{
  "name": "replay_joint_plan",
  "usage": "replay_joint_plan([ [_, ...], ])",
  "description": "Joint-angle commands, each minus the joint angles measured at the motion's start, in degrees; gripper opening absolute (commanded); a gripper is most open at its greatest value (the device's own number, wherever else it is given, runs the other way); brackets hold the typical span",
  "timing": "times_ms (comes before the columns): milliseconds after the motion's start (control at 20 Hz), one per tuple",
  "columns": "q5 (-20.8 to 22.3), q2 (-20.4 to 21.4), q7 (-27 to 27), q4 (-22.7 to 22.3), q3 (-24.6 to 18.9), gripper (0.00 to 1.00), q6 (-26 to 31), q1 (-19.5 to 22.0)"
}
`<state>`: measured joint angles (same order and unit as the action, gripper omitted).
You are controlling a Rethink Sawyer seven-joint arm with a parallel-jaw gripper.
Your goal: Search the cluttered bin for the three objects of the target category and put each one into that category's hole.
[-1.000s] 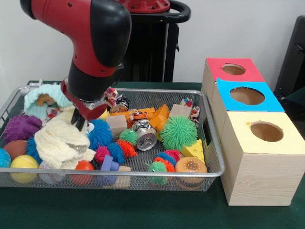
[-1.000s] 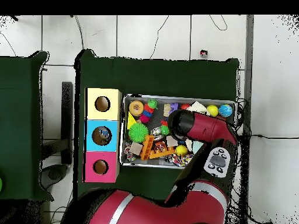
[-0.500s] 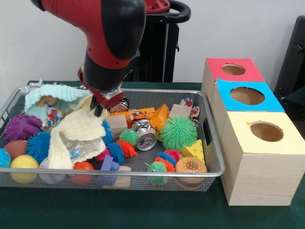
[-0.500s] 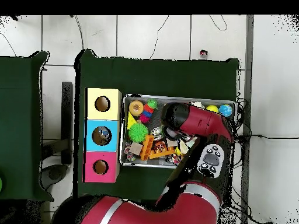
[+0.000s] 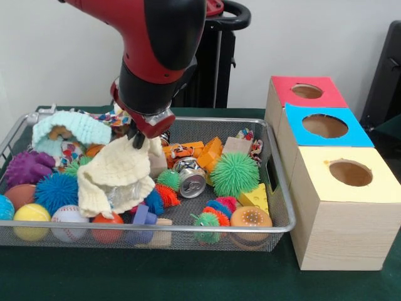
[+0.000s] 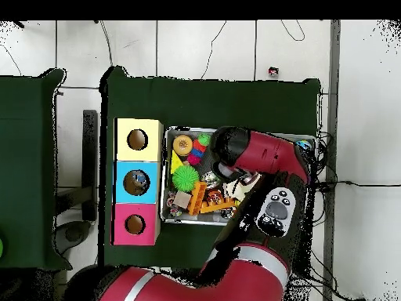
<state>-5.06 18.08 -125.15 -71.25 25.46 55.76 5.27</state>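
Note:
My gripper (image 5: 138, 140) hangs over the left-middle of the wire bin (image 5: 279, 188), shut on the top of a cream knitted cloth (image 5: 116, 174). The cloth dangles from it and drapes over the toys below. In the overhead view the red arm (image 6: 258, 153) covers the gripper and the cloth. Right of the bin stand three wooden boxes with round holes: yellow (image 5: 349, 172), blue (image 5: 324, 125) and red (image 5: 306, 91). From above they are the yellow box (image 6: 138, 139), blue box (image 6: 137, 182) and red box (image 6: 135, 224).
The bin holds a green spiky ball (image 5: 234, 174), a crushed can (image 5: 191, 182), a cheese wedge (image 5: 254, 197), a donut (image 5: 250, 217), a blue spiky ball (image 5: 56, 188), a baseball (image 5: 67, 215), a purple spiky toy (image 5: 26, 167) and a teal knitted hat (image 5: 62, 127).
The gripper has risen and moved right with the cream cloth in it. The cloth came off the left toys, so the blue spiky ball and the baseball now show.

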Motion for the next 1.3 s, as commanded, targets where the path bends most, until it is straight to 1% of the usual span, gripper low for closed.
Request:
replay_joint_plan([
  [50, -2.27, -0.79, -13.61, 3.9, -0.72, 0.0, 8.94, -0.56],
  [200, -2.03, -0.22, -12.57, 4.66, -0.13, 0.0, 11.43, -0.46],
  [400, -1.26, 1.79, -9.49, 5.07, 0.32, 0.0, 15.39, 0.39],
  [550, -0.26, 4.24, -7.1, 4.69, 1.35, 0.0, 20.23, 0.55],
  [700, 0.42, 5.66, -6.66, 3.9, 2.17, 0.0, 21.99, 0.24],
  [800, 0.89, 6.4, -7.55, 3.17, 3.02, 0.0, 23.46, -0.59],
  [900, 1.22, 6.75, -8.52, 1.81, 3.55, 0.0, 23.07, -1.35],
  [1050, 1.93, 7.27, -8.57, -1.3, 4.05, 0.0, 20.36, -2.11],
  [1150, 2.84, 7.02, -7.36, -1.91, 4.34, 0.0, 20.25, -2.02],
  [1300, 3.03, 6.51, -7.19, -3.14, 4.53, 0.0, 19.3, -2.07],
])
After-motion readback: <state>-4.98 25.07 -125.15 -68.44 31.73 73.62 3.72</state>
